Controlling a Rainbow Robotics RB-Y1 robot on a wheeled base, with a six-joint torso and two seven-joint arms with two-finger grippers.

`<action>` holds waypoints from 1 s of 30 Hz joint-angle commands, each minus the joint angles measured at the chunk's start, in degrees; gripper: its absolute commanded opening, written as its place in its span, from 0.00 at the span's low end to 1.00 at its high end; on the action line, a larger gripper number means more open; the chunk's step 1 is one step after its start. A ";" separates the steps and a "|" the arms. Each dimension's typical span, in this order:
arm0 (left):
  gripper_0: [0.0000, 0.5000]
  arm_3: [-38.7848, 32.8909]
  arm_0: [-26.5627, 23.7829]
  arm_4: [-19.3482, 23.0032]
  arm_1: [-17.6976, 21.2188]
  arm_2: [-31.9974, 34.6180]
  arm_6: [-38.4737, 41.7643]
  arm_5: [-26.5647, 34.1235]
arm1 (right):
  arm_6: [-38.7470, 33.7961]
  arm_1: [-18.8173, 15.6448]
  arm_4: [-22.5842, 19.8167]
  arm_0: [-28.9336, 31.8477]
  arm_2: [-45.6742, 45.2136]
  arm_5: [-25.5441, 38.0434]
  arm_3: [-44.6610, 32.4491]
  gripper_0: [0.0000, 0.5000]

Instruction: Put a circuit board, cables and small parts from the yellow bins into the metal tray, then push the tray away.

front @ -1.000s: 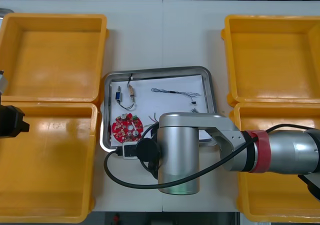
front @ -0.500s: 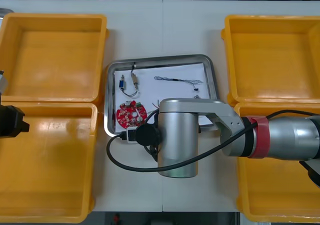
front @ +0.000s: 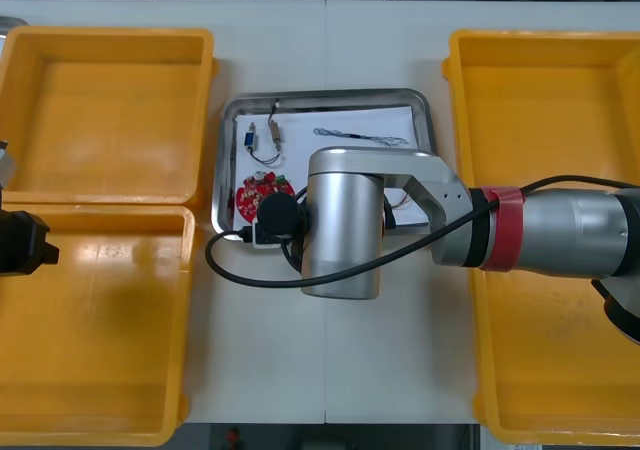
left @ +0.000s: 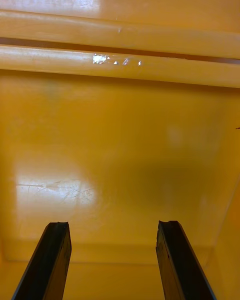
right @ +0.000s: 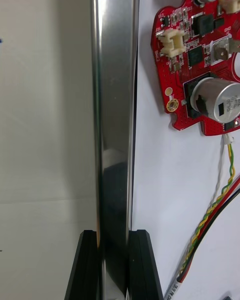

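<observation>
Right gripper (right: 114, 235): found clamped on the near rim of the tray (front: 325, 97), one finger set outside it and one inside. Tray: placed mid-table (front: 330, 30), white-lined; a board (front: 262, 185) was held near left, a red and yellow cable (right: 220, 190) just beside it, a thin cable (front: 360, 135) far right. Left gripper (left: 114, 225): parked over the near left bin (left: 120, 145), fingers spread apart.

The right arm (front: 570, 245) is brushed silver, with a stout silver cylinder (front: 340, 225) at its wrist and a red band (front: 497, 228) beside a black collar. A black cable (front: 240, 278) loops out by a round black cap (front: 275, 213). The right gripper (right: 114, 237) and left gripper (left: 114, 227) have flat, matte-black fingers (left: 50, 260) with squared tips.
</observation>
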 commanded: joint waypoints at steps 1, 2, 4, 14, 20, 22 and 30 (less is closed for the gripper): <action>1.00 -1.78 0.99 0.45 2.34 1.60 -5.78 0.38 | 1.51 1.79 -3.01 -5.29 -1.74 -1.62 2.87 0.00; 1.00 -1.78 0.99 0.45 2.34 1.60 -5.78 0.38 | 1.86 2.14 -3.19 -6.00 -1.74 -1.89 3.75 0.00; 1.00 -1.78 0.99 0.45 2.34 1.60 -5.78 0.38 | 2.30 2.31 -3.98 -6.79 -1.74 -2.59 5.16 0.00; 1.00 -1.78 0.99 0.45 2.34 1.60 -5.78 0.38 | 4.41 3.10 -9.25 -11.54 -1.74 -7.25 12.98 0.00; 1.00 -1.78 0.99 0.45 2.34 1.60 -5.78 0.38 | 5.37 3.19 -9.25 -13.29 -1.74 -9.27 15.27 0.00; 1.00 -1.78 0.99 0.45 2.34 1.60 -5.78 0.38 | 5.81 3.19 -9.17 -13.73 -1.74 -9.89 16.23 0.00; 1.00 -1.78 0.99 0.45 2.34 1.60 -5.78 0.38 | 6.78 3.90 -9.17 -15.31 -1.74 -12.61 20.36 0.00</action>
